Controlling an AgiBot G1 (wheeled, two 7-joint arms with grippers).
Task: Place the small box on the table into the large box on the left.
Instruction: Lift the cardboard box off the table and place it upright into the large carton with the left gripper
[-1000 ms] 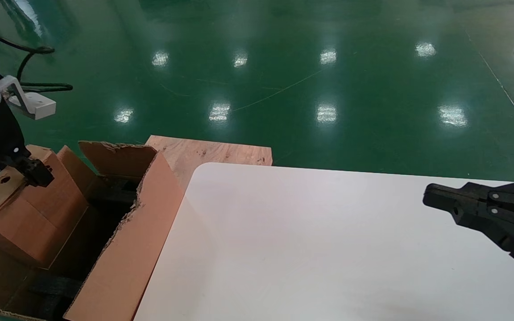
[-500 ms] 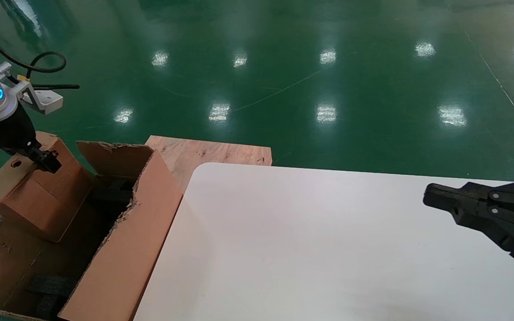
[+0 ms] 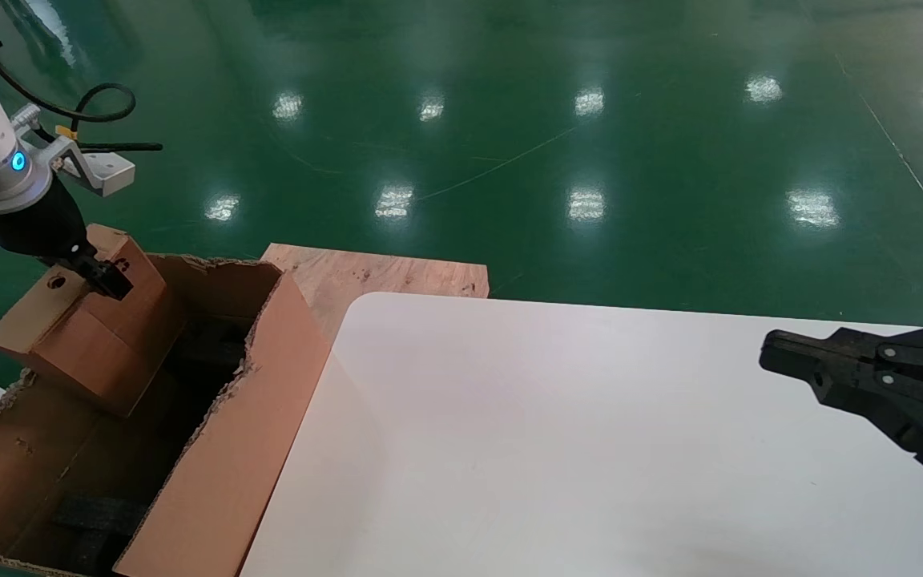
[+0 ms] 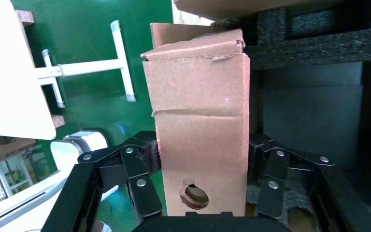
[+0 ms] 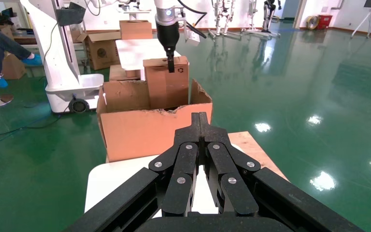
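My left gripper (image 3: 99,276) is shut on the top of the small box (image 3: 89,340), a brown box with a punched hole. It holds the box tilted over the far left part of the large box (image 3: 225,449), a ragged-edged carton left of the white table (image 3: 550,449). In the left wrist view the fingers (image 4: 147,154) press both sides of the small box (image 4: 200,121), with black foam (image 4: 319,43) beyond it. My right gripper (image 3: 782,358) is shut and empty, low over the table's right side. The right wrist view shows it (image 5: 199,118) facing the large box (image 5: 149,130) and small box (image 5: 164,89).
A bare plywood board (image 3: 381,276) lies behind the table's far left corner. Glossy green floor surrounds everything. Black foam (image 3: 97,517) lies in the carton's bottom. A white stand (image 4: 92,70) is on the floor beside the carton. Another robot base (image 5: 65,72) and cartons stand beyond.
My left gripper has carried the small box to the right and farther away over the large box. The right arm has not moved.
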